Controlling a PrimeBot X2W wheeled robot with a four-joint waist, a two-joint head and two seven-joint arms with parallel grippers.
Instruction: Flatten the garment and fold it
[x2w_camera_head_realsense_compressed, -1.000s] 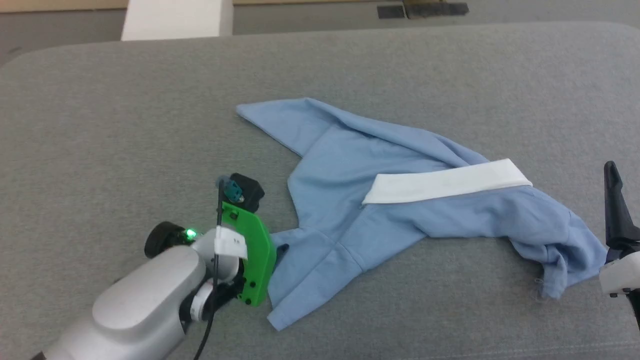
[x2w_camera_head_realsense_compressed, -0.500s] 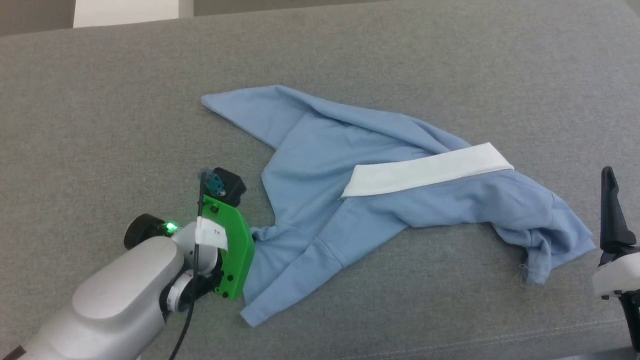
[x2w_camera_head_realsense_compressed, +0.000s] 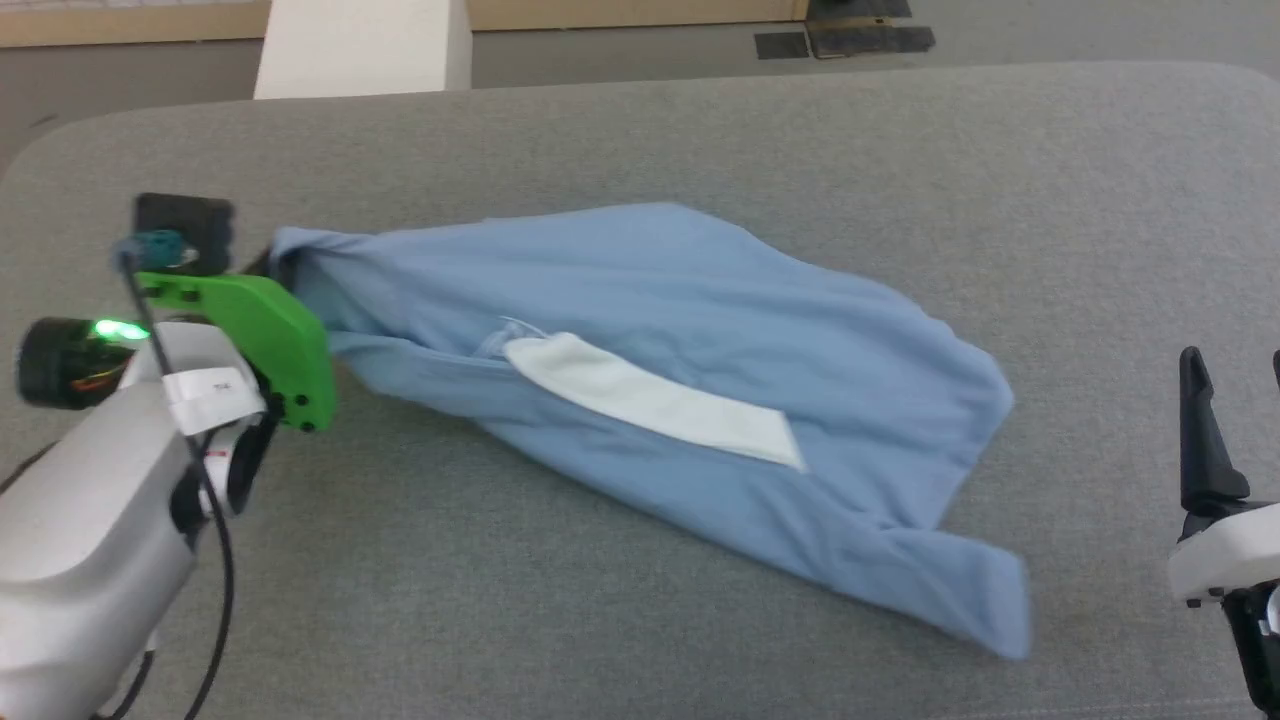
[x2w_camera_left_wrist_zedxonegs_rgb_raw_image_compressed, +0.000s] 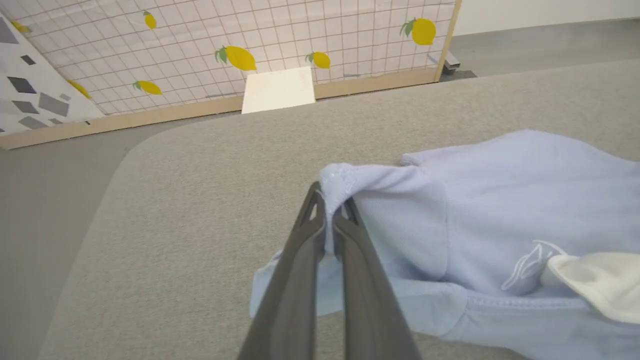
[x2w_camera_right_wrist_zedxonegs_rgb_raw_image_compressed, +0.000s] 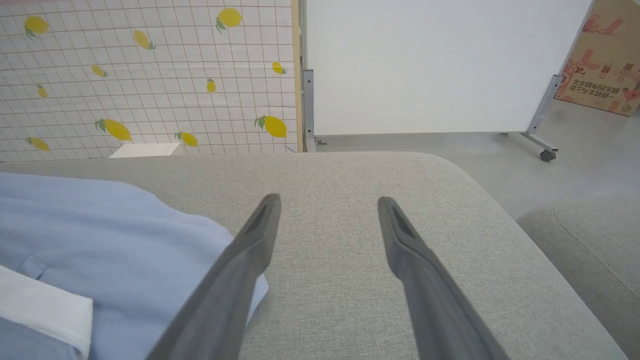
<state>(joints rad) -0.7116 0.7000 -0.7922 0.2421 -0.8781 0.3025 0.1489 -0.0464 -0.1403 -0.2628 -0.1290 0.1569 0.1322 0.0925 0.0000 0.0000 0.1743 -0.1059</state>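
One edge, 9 o'clock: left gripper (x2w_camera_left_wrist_zedxonegs_rgb_raw_image_compressed: 330, 212) pinching garment (x2w_camera_head_realsense_compressed: 700, 330); right gripper (x2w_camera_right_wrist_zedxonegs_rgb_raw_image_compressed: 327, 205) standing spread. Garment sagging limp, light; advising 5 o'clock corner hold.

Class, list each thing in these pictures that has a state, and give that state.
light blue shirt, rumpled and unfolded on the grey cushion, collar band showing
left gripper, shut on a corner of the light blue shirt
right gripper, open, holding nothing
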